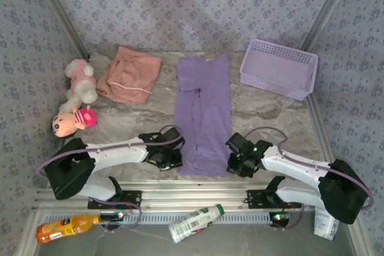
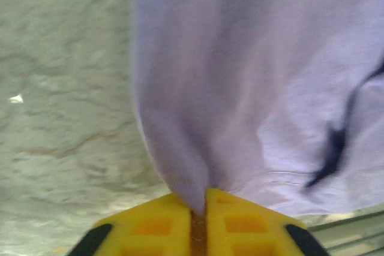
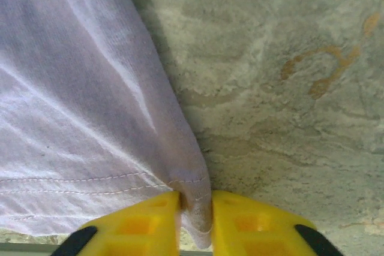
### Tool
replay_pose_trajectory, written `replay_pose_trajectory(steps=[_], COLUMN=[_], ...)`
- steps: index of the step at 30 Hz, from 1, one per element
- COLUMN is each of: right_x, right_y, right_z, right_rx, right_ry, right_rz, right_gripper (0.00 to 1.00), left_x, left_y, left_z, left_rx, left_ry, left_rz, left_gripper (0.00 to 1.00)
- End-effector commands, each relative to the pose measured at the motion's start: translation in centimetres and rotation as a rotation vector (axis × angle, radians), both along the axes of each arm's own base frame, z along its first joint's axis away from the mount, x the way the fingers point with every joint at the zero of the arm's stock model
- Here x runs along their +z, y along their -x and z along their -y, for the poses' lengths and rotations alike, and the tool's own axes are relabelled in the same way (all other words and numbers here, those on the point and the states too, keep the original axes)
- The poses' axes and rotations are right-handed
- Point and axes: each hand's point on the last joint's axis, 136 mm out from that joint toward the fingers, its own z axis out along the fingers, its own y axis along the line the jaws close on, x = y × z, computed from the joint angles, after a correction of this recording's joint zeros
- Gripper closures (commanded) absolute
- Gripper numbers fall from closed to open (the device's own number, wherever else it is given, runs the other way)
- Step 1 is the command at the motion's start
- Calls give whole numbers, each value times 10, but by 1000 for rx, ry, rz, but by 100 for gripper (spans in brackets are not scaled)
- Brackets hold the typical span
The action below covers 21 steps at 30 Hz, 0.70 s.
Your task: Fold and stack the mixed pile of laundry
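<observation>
- Shirt (image 1: 203, 112) is laid as a long strip down the centre of the top view, with the collar end toward the upper edge and the hem at the lower edge.
- Shorts (image 1: 129, 75) are seen in the upper left, apparently folded, well apart from the shirt and near the toys (image 1: 78, 97).
- The left tool (image 1: 173, 160) is closed on the lower-left hem corner. In the left wrist view a tuck of cloth is pinched between the yellow fingers (image 2: 246, 226).
- The right tool (image 1: 236, 164) is closed on the lower-right hem corner. In the right wrist view only a narrow edge of cloth is caught between the fingers.
- The step in hand is judged to be a crosswise fold, with the hem to be lifted and carried toward the collar.
- The right corner could be lost on lifting, because so little cloth is held there, and the fold would then be skewed.
- The strip could be twisted, or its lengthwise folds opened, if the two tools are not raised and moved together.
- The lower layers could be bunched if the hem is dragged low across the bench (image 1: 270, 118).
- Uneven edges would be left if the hem is released past the collar or short of it, and a stack with the shorts would then sit lopsided.
</observation>
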Motion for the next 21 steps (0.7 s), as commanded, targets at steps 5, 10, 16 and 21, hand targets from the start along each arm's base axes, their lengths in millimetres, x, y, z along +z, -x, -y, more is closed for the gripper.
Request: replay_pose_trajectory(steps=[5, 10, 16, 21], right_x=[24, 46, 75, 100], right_y=[-36, -41, -81, -133], right_z=[-44, -50, -44, -36], right_rx=[20, 23, -56, -109], right_ry=[-148, -171, -218, -275], right_rz=[141, 143, 206, 266], right_gripper=[96, 100, 100, 100], left_x=[10, 30, 76, 103], left_y=[-7, -20, -77, -140], left_z=[11, 6, -3, -4], left_rx=[-37, -19, 28, 72], left_ry=[-19, -11, 37, 83], left_rz=[9, 19, 107, 173], left_gripper=[100, 100, 100, 100])
